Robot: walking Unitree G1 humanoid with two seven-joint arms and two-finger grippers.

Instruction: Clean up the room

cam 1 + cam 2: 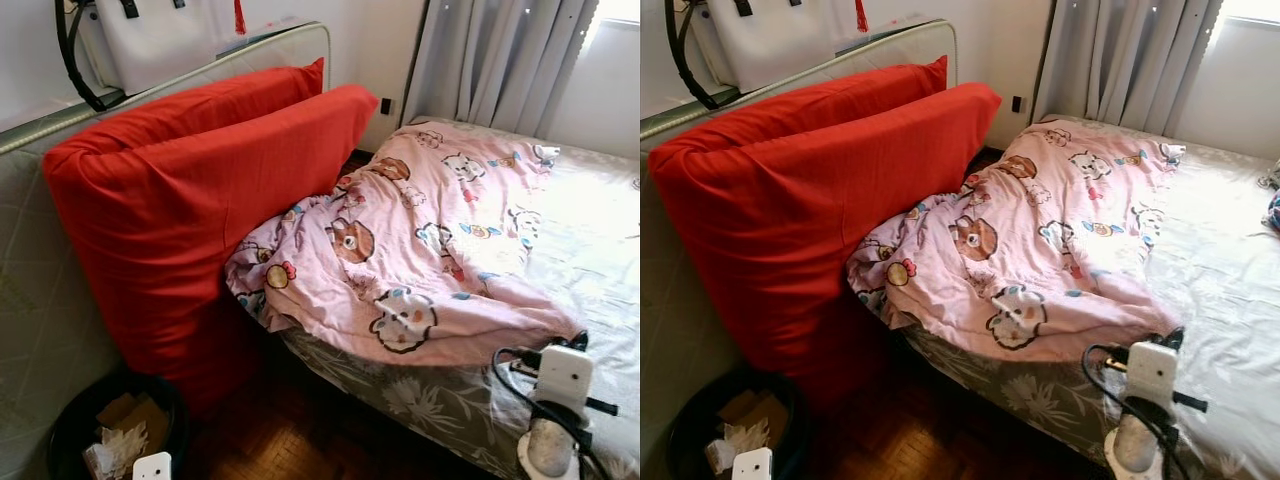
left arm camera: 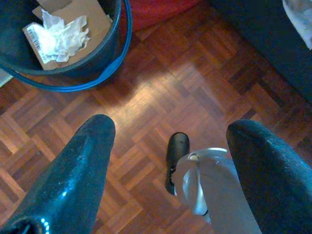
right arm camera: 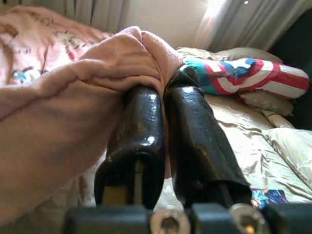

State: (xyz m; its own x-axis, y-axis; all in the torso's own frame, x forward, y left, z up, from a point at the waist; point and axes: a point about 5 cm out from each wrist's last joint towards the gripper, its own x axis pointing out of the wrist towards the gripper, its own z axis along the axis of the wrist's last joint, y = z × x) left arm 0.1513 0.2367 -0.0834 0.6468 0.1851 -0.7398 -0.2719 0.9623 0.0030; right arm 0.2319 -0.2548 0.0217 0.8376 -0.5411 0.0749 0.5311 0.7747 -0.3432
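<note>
Right gripper clamped on a fold of the pink cartoon-print blanket, both black fingers pressed together with cloth pinched between and draped over the tips; seen in the head views as a white wrist housing with black cable near the bed's near edge, fingertips just showing past it. Blanket bunched and rumpled across the near half of the bed, one corner spilling over the side toward the red cushions, far edge reaching toward the grey curtain. Pale bare sheet beside it, washed out by window light, detail hard to read. Past the pinched fold in the right wrist view, a striped red, white and blue cloth lying on the sheet, its far end just inside the frame. Two large red cushions propped upright against a tilted mattress, with a white bag above, cropped at the top. Left gripper hanging low over the parquet floor, fingers spread wide and holding nothing. Dark bin near it with cardboard and crumpled white paper inside, rim partly cut off. Robot's black foot below, half hidden by a silver limb.
</note>
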